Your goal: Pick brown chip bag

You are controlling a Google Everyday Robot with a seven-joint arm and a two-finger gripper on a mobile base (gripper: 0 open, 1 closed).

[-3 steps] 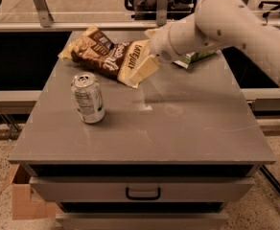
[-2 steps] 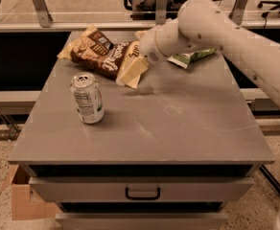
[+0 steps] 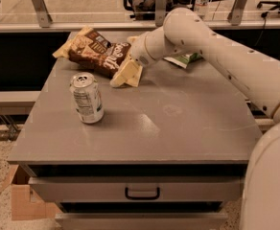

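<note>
On table (image 3: 178, 123): one brown chip bag (image 3: 94, 54), one can (image 3: 87, 98), one green-white bag (image 3: 183, 60); claw (image 3: 133, 65) at brown bag's yellow end, grip unclear.

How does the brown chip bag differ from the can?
The brown chip bag lies flat and crinkled at the back; the can stands upright nearer the front. The bag is larger, dark brown and tan; the can is silvery. The pincer is at the bag's pale end, away from the can. Both are on the table.
</note>
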